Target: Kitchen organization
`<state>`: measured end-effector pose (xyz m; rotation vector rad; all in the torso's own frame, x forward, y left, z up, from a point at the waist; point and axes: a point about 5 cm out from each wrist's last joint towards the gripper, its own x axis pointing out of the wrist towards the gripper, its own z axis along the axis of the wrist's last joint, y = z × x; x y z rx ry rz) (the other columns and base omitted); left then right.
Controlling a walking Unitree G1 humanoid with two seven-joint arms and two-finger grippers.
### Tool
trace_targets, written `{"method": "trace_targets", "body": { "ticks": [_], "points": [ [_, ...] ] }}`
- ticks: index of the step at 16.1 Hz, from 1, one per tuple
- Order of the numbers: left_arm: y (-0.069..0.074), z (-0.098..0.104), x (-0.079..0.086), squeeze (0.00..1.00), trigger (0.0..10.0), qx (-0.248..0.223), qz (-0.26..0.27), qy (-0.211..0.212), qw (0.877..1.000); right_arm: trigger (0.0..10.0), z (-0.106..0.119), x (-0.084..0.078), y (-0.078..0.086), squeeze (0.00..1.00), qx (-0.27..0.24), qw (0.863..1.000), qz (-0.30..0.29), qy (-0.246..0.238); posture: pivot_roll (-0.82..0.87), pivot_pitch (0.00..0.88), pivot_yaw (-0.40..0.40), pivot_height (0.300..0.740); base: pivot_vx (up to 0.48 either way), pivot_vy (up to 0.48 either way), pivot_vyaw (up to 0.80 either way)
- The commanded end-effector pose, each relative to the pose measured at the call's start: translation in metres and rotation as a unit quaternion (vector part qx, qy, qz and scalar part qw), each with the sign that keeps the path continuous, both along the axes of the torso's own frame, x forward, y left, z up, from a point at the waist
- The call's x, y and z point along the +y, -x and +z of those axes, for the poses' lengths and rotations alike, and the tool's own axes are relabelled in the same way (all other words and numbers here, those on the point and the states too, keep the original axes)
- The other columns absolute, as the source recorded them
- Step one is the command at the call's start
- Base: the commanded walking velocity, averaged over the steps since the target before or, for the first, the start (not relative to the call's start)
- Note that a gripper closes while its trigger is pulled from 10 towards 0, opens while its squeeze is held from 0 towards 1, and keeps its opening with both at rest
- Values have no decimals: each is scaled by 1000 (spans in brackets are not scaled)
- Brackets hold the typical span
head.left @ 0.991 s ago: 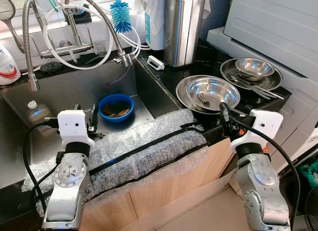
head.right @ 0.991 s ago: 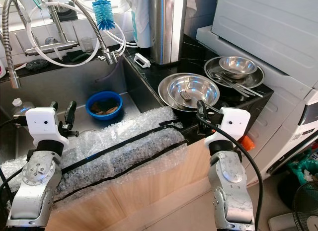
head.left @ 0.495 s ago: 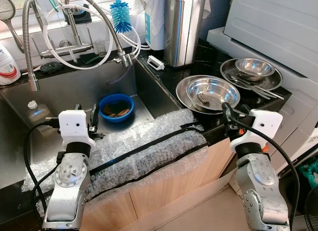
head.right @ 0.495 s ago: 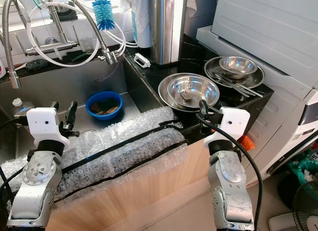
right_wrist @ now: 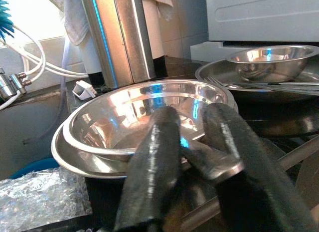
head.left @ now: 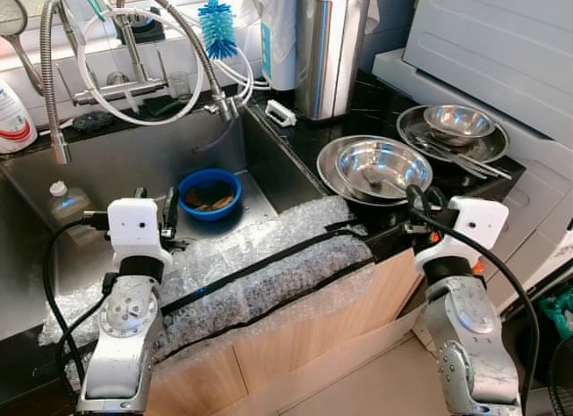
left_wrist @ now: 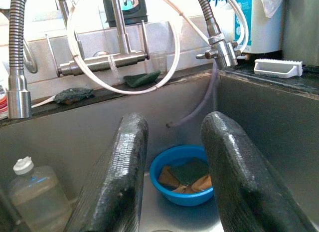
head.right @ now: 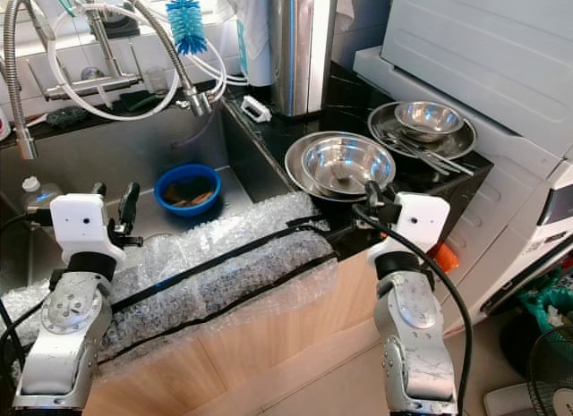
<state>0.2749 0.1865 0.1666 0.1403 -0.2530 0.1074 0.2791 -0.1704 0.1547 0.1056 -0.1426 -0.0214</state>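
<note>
Your right gripper (right_wrist: 187,157) sits at the near rim of the steel bowl (head.left: 383,165) on the counter, fingers clamped on a fork handle (right_wrist: 212,159). Your left gripper (left_wrist: 172,167) hangs over the sink (head.left: 134,161), fingers apart and holding nothing, with the blue bowl (left_wrist: 184,174) beyond.

The right end effector (right_wrist: 192,157) hid most of the utensil (right_wrist: 212,162) between its fingers.
</note>
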Motion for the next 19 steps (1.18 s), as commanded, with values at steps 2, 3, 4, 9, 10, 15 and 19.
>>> {"method": "trace_targets", "body": {
  "ticks": [2, 3, 4, 9, 10, 15, 19],
  "points": [
    [-1, -2, -4, 0, 10000, 0, -10, -7, 1000, 0, 2, 2, -3, 0, -5, 1000, 5, -2, -47, 0, 11, 740, 0, 0, 0],
    [-2, -2, -4, 0, 10000, -1, -10, -6, 1000, 0, 3, 2, -3, 0, -6, 1000, 5, -2, -47, 0, 12, 740, 0, 0, 0],
    [-2, -1, -4, 0, 10000, -2, -9, -5, 1000, 0, 4, 3, -3, 0, -8, 1000, 5, -2, -49, 0, 12, 740, 0, 0, 0],
    [-2, 0, -4, 0, 10000, -4, -8, -7, 1000, 0, 10, 5, -4, 0, -24, 1000, 10, -4, -48, 0, 12, 740, 0, 0, 0],
    [-2, 0, -3, 0, 10000, -5, -8, -8, 1000, 0, 13, 6, -5, 0, -31, 999, 14, -3, -48, 0, 12, 740, 0, 0, 0],
    [-2, 6, -3, 0, 10000, -18, -4, -23, 1000, 10000, 33, 15, -7, 0, -73, 997, 35, -11, -46, 0, 11, 740, 0, 0, 0],
    [-4, 20, -4, 0, 10000, -44, -3, -17, 999, 10000, 61, 22, -9, 0, -127, 990, 58, -16, -48, 0, 8, 740, 0, 0, 0]
  ]
}}
